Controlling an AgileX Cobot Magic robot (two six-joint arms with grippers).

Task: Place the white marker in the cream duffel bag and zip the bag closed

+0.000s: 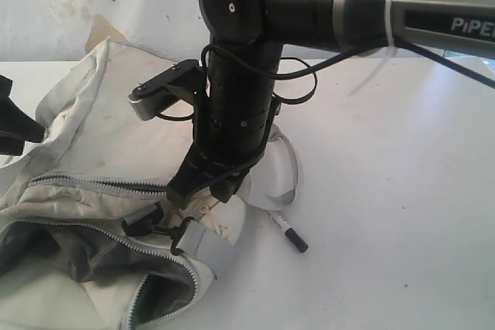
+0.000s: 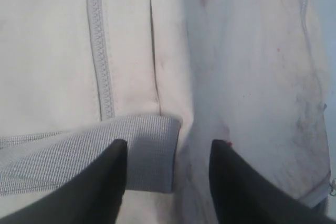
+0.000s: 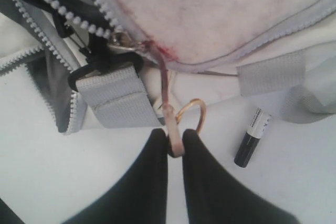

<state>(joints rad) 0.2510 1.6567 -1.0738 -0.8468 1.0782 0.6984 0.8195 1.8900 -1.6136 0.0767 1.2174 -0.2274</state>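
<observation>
Cream duffel bag (image 1: 93, 113) lay unzipped; right gripper (image 3: 175, 135) pinched its zip pull (image 3: 164, 87), left gripper (image 2: 169, 144) w/ jaws apart, white marker (image 1: 288, 233) on table (image 1: 387, 229).

surface: white table (image 1: 402, 191) | on it: cream duffel bag (image 1: 85, 129); white marker (image 1: 288, 232) just beside bag

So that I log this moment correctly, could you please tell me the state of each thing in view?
cream duffel bag: unzipped, dark lining showing.
white marker: capped, lying on the table outside the bag.
right gripper: shut on the zipper pull.
zipper pull: pinched between the right gripper's fingers.
left gripper: open, above the bag's fabric, holding nothing.
</observation>
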